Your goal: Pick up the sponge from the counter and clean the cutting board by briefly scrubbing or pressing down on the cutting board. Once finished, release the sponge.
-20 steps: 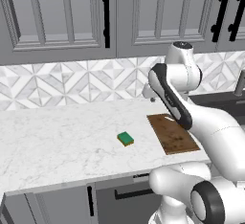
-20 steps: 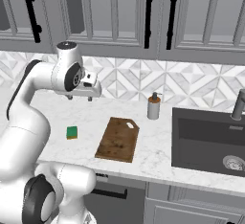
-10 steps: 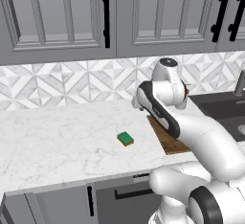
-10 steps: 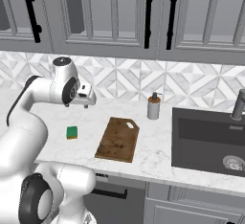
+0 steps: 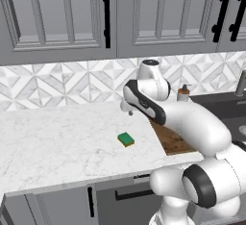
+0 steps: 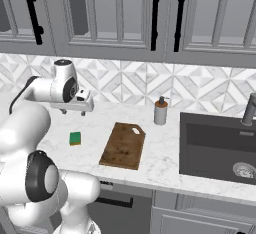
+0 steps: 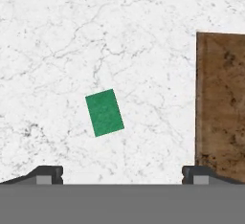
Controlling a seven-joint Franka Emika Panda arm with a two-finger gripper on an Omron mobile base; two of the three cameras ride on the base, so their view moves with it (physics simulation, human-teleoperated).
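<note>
A small green-topped, yellow-based sponge block (image 5: 126, 139) is seen lying on the white marble-patterned counter (image 5: 57, 137), apart from the dark brown wooden cutting board (image 5: 174, 141), which is partly hidden by the white arm.

Arm (image 5: 192, 118): glossy white shell, rounded bulky links. Dark grey to black bands at the joints; one wide black ring with a grey inner face on the low joint (image 5: 202, 192), a matching one in the right base view (image 6: 36, 176). A curved dark seam runs along the link near the wrist (image 5: 142, 104). Wrist housing is a white cylinder with a grey disc cap (image 6: 66, 83). Hand block is white and boxy, with a small dark spot on its side. Gripper (image 6: 70, 111): short dark grey fingers under the hand. Fingertips (image 7: 47, 174) are dark with a lighter grey square pad each. No cables, screws or markings visible.
</note>
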